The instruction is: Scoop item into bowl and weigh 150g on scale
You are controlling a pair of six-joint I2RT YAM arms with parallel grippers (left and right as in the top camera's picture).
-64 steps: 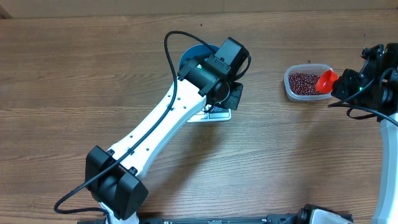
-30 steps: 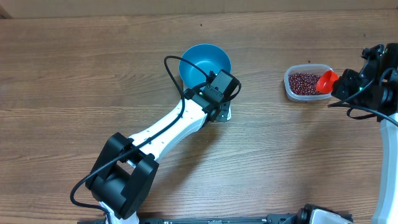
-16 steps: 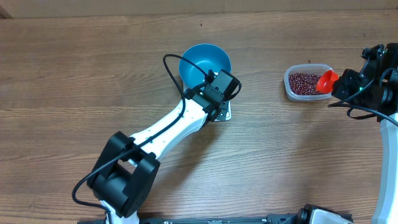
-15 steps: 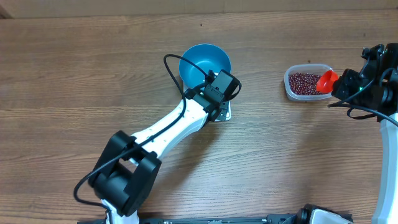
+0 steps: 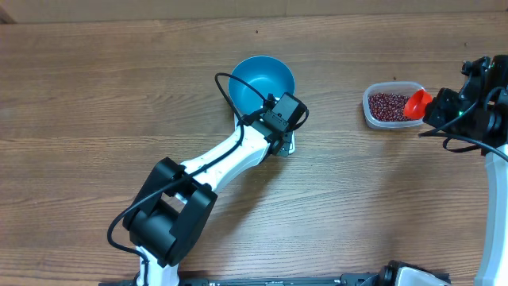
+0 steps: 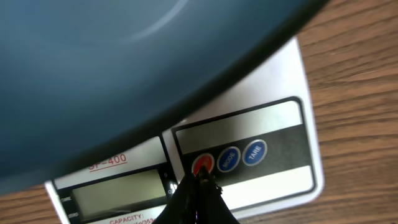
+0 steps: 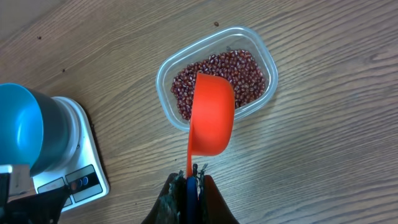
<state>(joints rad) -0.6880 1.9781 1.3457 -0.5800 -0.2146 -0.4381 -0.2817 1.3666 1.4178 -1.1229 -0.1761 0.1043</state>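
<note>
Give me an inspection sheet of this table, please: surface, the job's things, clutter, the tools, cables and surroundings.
Surface: wooden table, bare grain.
Job's things: blue bowl sits on the white scale, no beans seen in it; beans fill a clear tub at the right.
Clutter: nothing seen.
Tools: left tool shut, its tip at the scale's red button; right tool shut on an orange scoop held over the tub.
Cables: black cable loops over the bowl's rim.
Surroundings: nothing seen.

Blue bowl point(image 5: 258, 75) sits on white scale point(image 6: 261, 134) (beans point(image 7: 249, 78) apart).
</note>
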